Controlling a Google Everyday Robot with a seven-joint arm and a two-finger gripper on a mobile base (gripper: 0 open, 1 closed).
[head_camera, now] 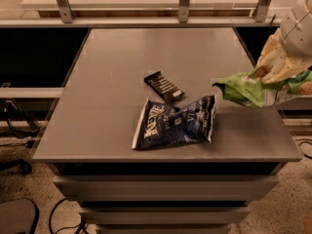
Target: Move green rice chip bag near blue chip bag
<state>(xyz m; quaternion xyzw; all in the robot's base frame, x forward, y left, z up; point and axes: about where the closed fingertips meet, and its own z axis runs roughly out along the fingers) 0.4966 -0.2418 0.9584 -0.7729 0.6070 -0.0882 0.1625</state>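
Toward the front edge of the worktop (97, 130) lies the blue chip bag (175, 123), with a black bar wrapper (164, 86) just behind it. Over the right edge the end effector (291, 52) grips the green rice chip bag (253, 87) aloft. This looks like mid-carry; next it likely needs lowering just right of the blue bag.

The grey desk (112, 106) is carrying two things. The blue chip bag (175, 123) is lying flat near its front edge, and a small black bar wrapper (164, 86) is lying just behind it, toward the middle. The hand (292, 57) is hanging over the desk's right edge.
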